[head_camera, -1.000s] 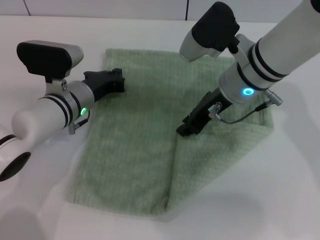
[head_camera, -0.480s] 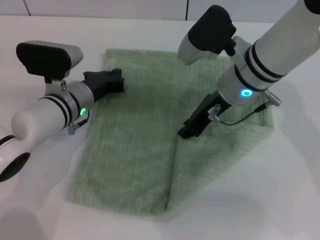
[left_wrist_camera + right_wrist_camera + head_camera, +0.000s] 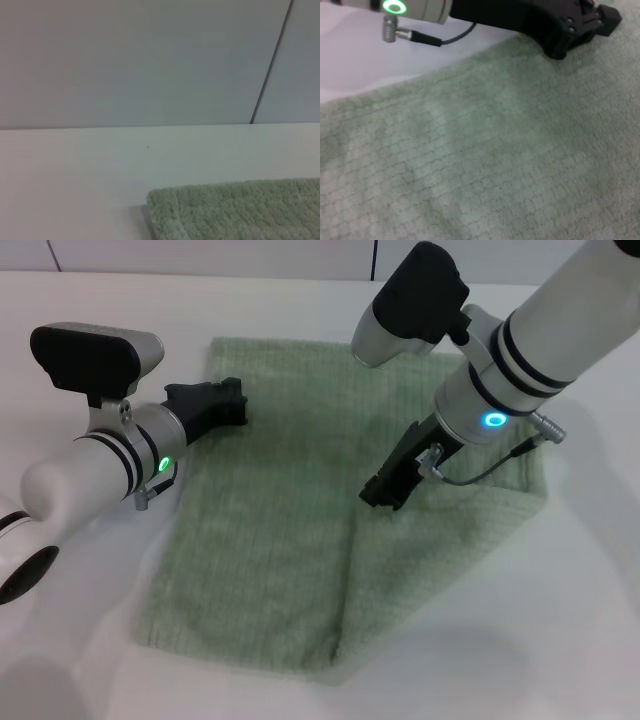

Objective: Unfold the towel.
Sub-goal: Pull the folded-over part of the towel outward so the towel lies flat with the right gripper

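Observation:
The pale sage-green towel (image 3: 270, 530) lies on the white table (image 3: 80, 640). Its right part is doubled over, and the flap's edge (image 3: 348, 570) runs toward the near side. My left gripper (image 3: 238, 403) rests low at the towel's left edge near the far left corner. My right gripper (image 3: 380, 495) pinches the far end of the flap's edge, near the towel's middle. The left wrist view shows only a far corner of the towel (image 3: 240, 210). The right wrist view shows towel surface (image 3: 480, 160) with the left gripper (image 3: 590, 25) on it.
White table surface surrounds the towel on all sides. A pale wall (image 3: 150, 60) with a dark seam stands behind the table. The left arm (image 3: 90, 470) lies low along the table's left side.
My right gripper has shifted slightly up and to the right along the flap's edge. The left arm and the towel look the same.

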### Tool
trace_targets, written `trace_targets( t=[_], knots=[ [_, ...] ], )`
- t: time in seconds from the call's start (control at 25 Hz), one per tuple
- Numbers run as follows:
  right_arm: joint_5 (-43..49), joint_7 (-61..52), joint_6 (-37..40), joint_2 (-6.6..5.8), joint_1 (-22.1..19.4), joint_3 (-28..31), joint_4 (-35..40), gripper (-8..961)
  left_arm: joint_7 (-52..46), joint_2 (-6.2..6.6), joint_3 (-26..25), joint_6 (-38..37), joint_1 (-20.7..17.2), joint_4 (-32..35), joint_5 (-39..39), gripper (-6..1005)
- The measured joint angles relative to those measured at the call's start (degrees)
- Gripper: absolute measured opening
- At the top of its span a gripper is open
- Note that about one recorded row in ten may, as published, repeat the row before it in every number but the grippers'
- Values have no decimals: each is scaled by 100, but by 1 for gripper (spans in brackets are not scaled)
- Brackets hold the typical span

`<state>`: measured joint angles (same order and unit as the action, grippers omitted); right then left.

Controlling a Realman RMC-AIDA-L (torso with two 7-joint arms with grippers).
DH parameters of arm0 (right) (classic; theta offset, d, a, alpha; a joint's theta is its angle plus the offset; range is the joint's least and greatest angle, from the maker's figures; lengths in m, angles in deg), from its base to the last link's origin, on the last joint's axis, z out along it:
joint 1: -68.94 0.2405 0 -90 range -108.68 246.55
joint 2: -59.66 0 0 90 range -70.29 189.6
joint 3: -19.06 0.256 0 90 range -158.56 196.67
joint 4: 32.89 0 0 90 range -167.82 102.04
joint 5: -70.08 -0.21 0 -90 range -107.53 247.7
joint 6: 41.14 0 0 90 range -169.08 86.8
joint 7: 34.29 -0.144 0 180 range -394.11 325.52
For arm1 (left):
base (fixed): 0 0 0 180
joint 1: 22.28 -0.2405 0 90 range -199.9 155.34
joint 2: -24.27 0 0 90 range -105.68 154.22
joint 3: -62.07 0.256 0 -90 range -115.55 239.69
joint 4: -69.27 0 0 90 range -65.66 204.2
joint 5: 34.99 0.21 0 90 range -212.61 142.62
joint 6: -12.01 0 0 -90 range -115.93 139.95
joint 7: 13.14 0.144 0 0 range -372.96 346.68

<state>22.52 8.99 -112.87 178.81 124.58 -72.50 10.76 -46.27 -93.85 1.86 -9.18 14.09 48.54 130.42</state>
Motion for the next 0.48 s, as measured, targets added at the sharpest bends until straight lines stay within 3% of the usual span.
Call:
trace_targets(
  t=[0.48],
  knots=[
    [213, -6, -1629, -23, -649, 78, 2282, 39, 0, -1, -7, 1, -8, -2, 0, -1]
  ],
)
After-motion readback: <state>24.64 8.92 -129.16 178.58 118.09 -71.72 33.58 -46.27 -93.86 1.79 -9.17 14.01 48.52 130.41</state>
